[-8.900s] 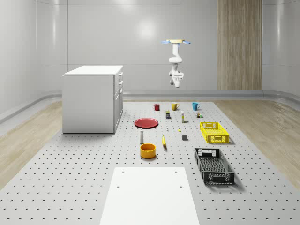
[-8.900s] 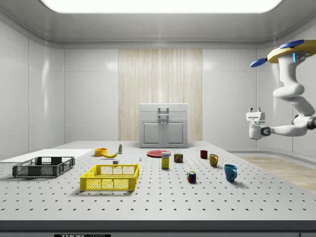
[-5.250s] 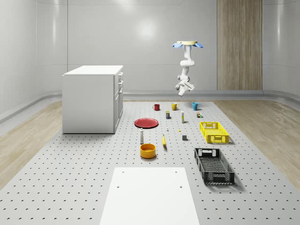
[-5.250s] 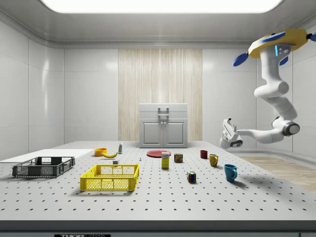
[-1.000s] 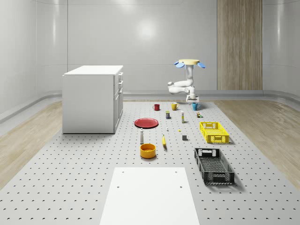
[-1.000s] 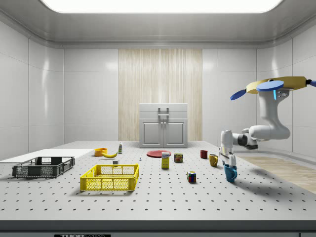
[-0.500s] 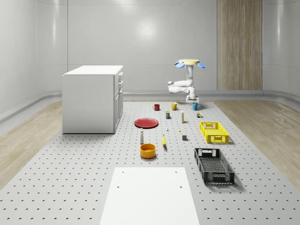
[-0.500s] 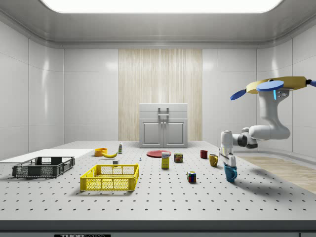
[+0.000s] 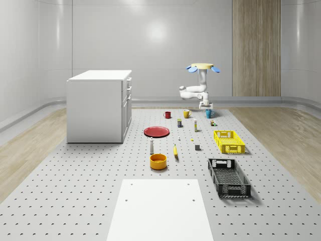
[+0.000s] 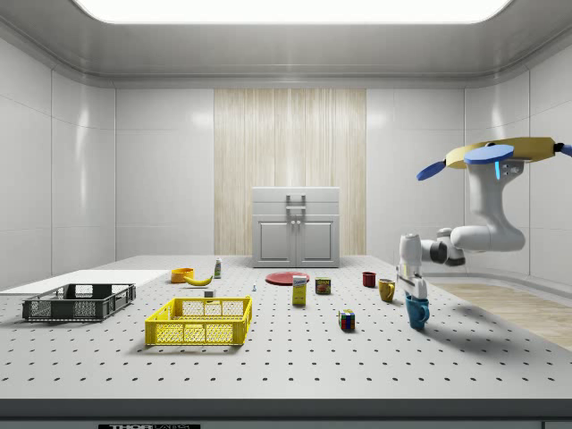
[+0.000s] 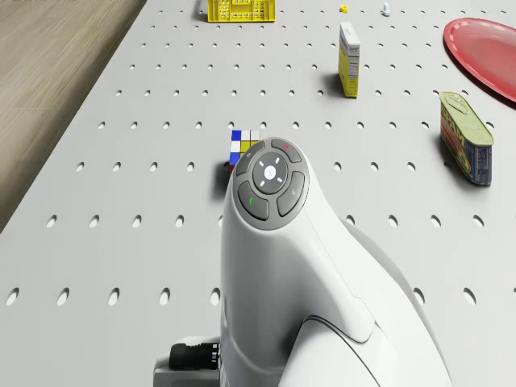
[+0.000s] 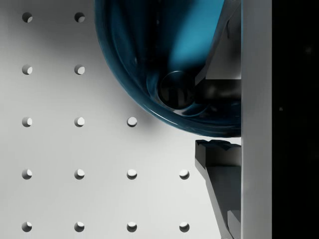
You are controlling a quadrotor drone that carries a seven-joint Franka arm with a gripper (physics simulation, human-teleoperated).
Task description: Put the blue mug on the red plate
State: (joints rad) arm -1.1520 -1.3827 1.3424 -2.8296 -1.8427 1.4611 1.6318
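Here, perforated table [image 9: 75, 191], grey-walled room; jaws straddle blue mug [image 10: 416, 313] rim, spread.

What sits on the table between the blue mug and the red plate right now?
In the whole-scene view, the yellow mug and a small can lie between the blue mug and the red plate. The gripper is down at the blue mug.
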